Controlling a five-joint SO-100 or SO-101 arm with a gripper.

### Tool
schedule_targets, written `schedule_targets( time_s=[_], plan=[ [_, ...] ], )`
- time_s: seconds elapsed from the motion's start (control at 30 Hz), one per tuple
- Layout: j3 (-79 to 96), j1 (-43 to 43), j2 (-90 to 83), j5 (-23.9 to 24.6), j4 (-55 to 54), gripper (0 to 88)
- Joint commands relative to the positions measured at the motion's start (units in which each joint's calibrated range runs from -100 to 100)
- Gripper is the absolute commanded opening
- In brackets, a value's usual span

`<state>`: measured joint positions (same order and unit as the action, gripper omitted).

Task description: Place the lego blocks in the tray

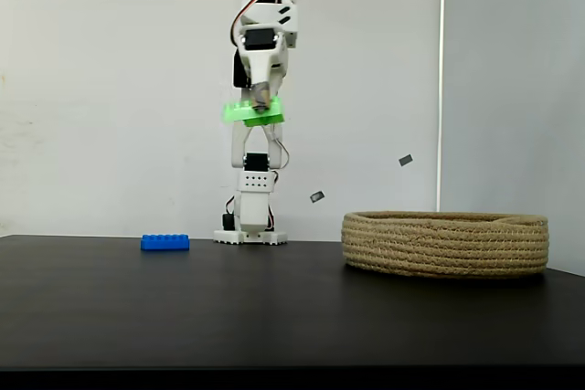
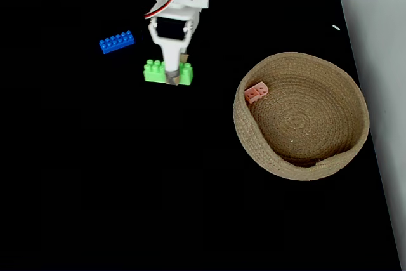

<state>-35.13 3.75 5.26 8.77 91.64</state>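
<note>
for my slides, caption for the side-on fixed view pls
Gripper holds green brick aloft; blue brick on table, rope tray at right.

Long brick (image 1: 253, 113) held high above the bench (image 1: 274, 317) in the hand (image 1: 260, 107), crosswise between the fingers, well clear of the surface. Short brick (image 1: 165, 242) lying on the bench to the left of the arm's base in a fixed view, up and to the left of the long brick (image 2: 167, 72) in the other. Tray (image 1: 446, 244) standing on the bench well to the right, apart from both. Small brick (image 2: 255, 92) inside the tray (image 2: 342, 157), against its left wall.
</note>
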Motion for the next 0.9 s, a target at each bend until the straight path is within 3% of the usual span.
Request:
schedule_targets(
  time_s=[0.0,0.33,0.6,0.73,0.87],
  plan=[
    [6.1,-8.2,-9.4,4.2,-6.9,0.1],
    [24.2,-25.3,-17.0,10.9,-26.3,0.2],
    [37.0,-27.7,-18.0,13.9,-39.7,2.2],
    [38.0,-26.7,-17.8,14.8,-41.4,10.7],
    [38.8,-25.7,-17.9,18.2,-41.4,27.6]
  ],
)
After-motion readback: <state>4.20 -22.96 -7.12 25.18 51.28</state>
